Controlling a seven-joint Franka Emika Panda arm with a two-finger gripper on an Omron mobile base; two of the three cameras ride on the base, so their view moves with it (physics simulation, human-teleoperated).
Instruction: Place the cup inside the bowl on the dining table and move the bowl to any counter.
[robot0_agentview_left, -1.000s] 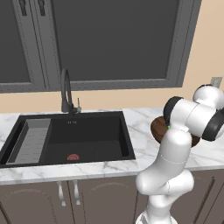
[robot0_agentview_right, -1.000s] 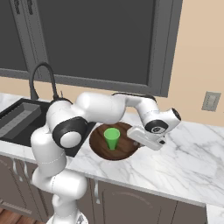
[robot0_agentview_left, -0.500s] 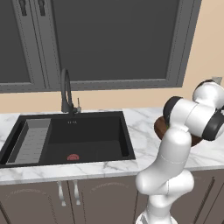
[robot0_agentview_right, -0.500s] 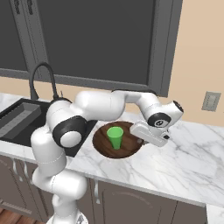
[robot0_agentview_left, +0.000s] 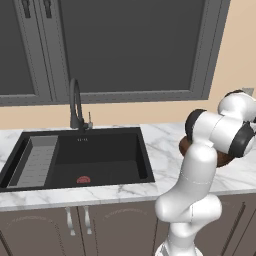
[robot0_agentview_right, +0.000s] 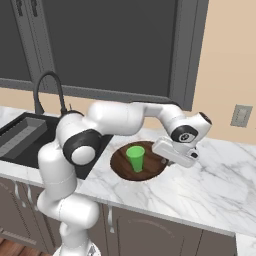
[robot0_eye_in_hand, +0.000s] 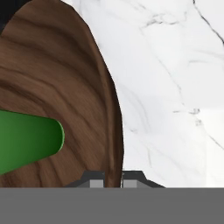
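The dark brown bowl (robot0_agentview_right: 120, 161) lies on the white marble counter (robot0_agentview_right: 210, 185) just right of the sink. Inside it the green cup (robot0_agentview_right: 135, 158) stands upright. My gripper (robot0_agentview_right: 164, 157) is at the bowl's right edge, shut on its rim. In the hand view the rim of the bowl (robot0_eye_in_hand: 52, 78) runs down between my fingertips, my gripper (robot0_eye_in_hand: 113, 179) closed on it, with the cup (robot0_eye_in_hand: 26, 142) at the left and bare counter (robot0_eye_in_hand: 175, 87) to the right. From the left base view my arm hides most of the bowl (robot0_agentview_left: 183, 146).
A black sink (robot0_agentview_left: 95, 155) with a dark faucet (robot0_agentview_left: 75, 105) takes the counter's left part. Marble counter stretches right of the bowl up to the beige wall with an outlet (robot0_agentview_right: 242, 115). Dark window panes rise behind the counter.
My hand has shifted only slightly at the bowl's rim. The bowl and the cup have moved a little to the right on the counter, away from the sink.
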